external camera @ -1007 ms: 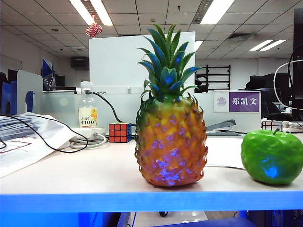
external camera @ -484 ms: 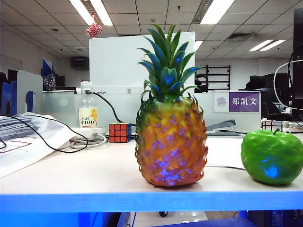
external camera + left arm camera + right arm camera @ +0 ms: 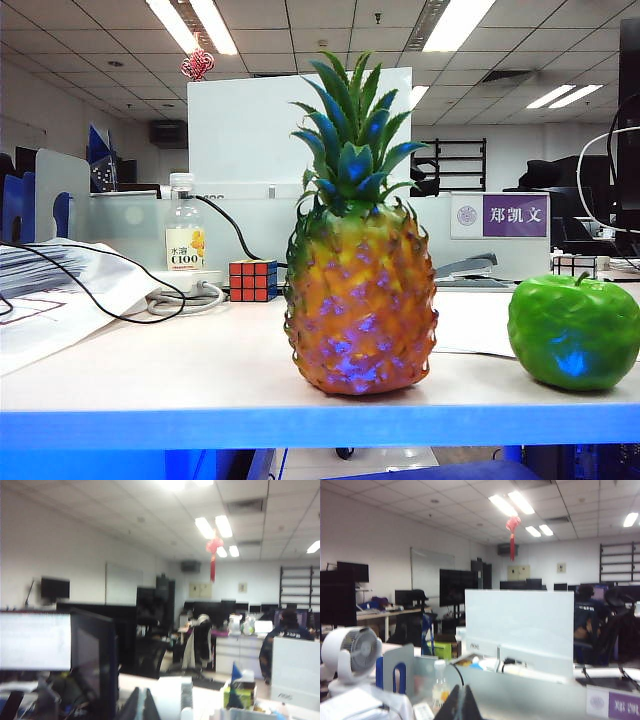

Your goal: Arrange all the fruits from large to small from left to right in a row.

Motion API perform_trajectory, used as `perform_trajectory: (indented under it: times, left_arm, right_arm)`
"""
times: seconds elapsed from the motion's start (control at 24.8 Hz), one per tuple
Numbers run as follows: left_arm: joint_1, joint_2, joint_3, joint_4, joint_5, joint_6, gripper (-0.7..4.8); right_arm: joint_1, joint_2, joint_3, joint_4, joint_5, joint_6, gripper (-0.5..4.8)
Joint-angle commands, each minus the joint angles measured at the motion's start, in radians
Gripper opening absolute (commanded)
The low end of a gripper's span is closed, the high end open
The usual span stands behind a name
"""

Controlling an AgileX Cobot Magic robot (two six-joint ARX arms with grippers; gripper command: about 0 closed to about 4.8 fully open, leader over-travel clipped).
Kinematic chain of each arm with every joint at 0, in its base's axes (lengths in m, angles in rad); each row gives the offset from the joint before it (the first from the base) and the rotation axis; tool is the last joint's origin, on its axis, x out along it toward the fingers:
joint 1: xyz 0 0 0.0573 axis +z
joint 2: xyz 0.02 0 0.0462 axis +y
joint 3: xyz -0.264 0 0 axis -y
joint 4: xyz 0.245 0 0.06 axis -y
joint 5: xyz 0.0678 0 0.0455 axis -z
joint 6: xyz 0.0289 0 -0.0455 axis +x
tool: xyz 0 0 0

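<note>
Exterior view shows the table (image 3: pixel 150 385) edge along the bottom of the frame, with the pineapple (image 3: pixel 360 300) standing upright at the centre, its green crown rising to the upper middle. Near the right edge, well apart from the pineapple, sits the green apple (image 3: pixel 572 333). No kiwi shows in any view. Farther back, left of centre, a Rubik's cube (image 3: pixel 253 280) rests beside a coiled cable, and behind it, further left, stands a clear bottle (image 3: pixel 185 232) with a yellow label. Neither arm appears in this view.

The left gripper (image 3: pixel 144 706) shows only as dark finger tips at the bottom edge of the left wrist view, pressed together and holding nothing, against a blurred office. The right gripper (image 3: pixel 461 702) likewise appears at the bottom of the right wrist view, clenched and empty, facing a white partition (image 3: pixel 520 625).
</note>
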Motion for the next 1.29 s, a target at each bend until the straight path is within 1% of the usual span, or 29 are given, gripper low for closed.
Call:
perform_trajectory:
  times: [0.04,0.16,0.24,0.28,0.4,0.48,0.56,0.64,0.77,0.81,0.85,0.89,0.93,0.97,1.01,1.05,1.09,1.13,1.17,1.21,1.29]
  left_arm:
    - [0.018,0.006,-0.031,-0.007,0.010,-0.024,-0.06]
    - [0.038,0.006,-0.112,-0.007,0.022,-0.032,-0.06]
    - [0.035,0.006,-0.182,-0.007,0.090,-0.060,-0.06]
    - [0.029,0.006,-0.227,-0.006,0.125,-0.080,-0.06]
    - [-0.003,0.006,-0.366,-0.005,0.187,-0.127,-0.06]
    - [-0.025,0.006,-0.488,0.013,0.225,-0.146,-0.06]
    - [-0.031,0.005,-0.634,0.044,0.309,-0.146,-0.06]
    - [-0.031,0.001,-0.776,0.089,0.347,-0.147,-0.06]
    - [-0.031,-0.033,-1.009,0.229,0.446,-0.200,-0.06]
    - [-0.031,-0.064,-1.126,0.326,0.481,-0.214,-0.06]
    - [-0.031,-0.080,-1.178,0.373,0.489,-0.216,-0.06]
    - [-0.031,-0.120,-1.303,0.478,0.509,-0.216,-0.06]
    - [-0.031,-0.145,-1.370,0.531,0.511,-0.216,-0.06]
    - [-0.031,-0.194,-1.486,0.617,0.511,-0.216,-0.06]
    - [-0.031,-0.217,-1.536,0.652,0.511,-0.216,-0.06]
    - [-0.031,-0.272,-1.638,0.719,0.510,-0.227,-0.06]
    - [-0.031,-0.296,-1.681,0.747,0.510,-0.235,-0.06]
    - [-0.031,-0.356,-1.776,0.806,0.502,-0.250,-0.06]
    - [-0.030,-0.384,-1.816,0.826,0.492,-0.257,-0.06]
    - [-0.030,-0.448,-1.901,0.862,0.459,-0.282,-0.06]
    - [-0.030,-0.554,-2.011,0.885,0.410,-0.311,-0.06]
  right_arm:
    - [0.000,0.000,0.004,-0.085,0.002,0.003,0.00]
    - [0.000,0.000,0.004,-0.191,-0.003,0.003,0.00]
    - [0.001,0.001,0.004,-0.245,-0.031,0.003,0.00]
    - [0.001,0.001,0.004,-0.247,-0.019,0.003,0.00]
    - [0.001,0.002,0.004,-0.170,-0.018,-0.005,0.00]
    - [-0.001,0.000,0.004,-0.111,-0.002,-0.005,0.00]
    - [-0.001,0.000,0.004,-0.083,-0.002,-0.005,0.00]
    - [0.000,0.000,0.004,-0.069,-0.002,-0.005,0.00]
    - [0.000,0.000,0.004,-0.070,-0.002,-0.005,0.00]
    - [0.000,0.000,0.004,-0.070,-0.002,-0.005,0.00]
    - [0.000,0.000,0.004,-0.070,-0.002,-0.005,0.00]
    - [0.000,0.000,0.004,-0.065,0.002,-0.005,-0.01]
    - [0.000,0.000,0.004,-0.060,0.002,-0.005,-0.01]
    - [0.000,0.000,0.004,-0.039,0.002,-0.005,0.00]
    - [0.000,0.000,0.004,-0.026,0.001,-0.004,0.00]
    - [0.000,0.000,0.004,0.003,0.001,-0.004,0.00]
    - [0.000,0.000,0.004,0.014,0.001,-0.004,0.00]
    - [0.000,-0.002,0.004,0.032,0.002,-0.004,0.00]
    - [0.000,-0.002,0.004,0.039,0.002,-0.005,0.00]
    - [0.000,-0.002,0.004,0.050,0.002,-0.005,0.00]
    - [0.000,-0.002,0.004,0.065,0.001,-0.005,-0.01]
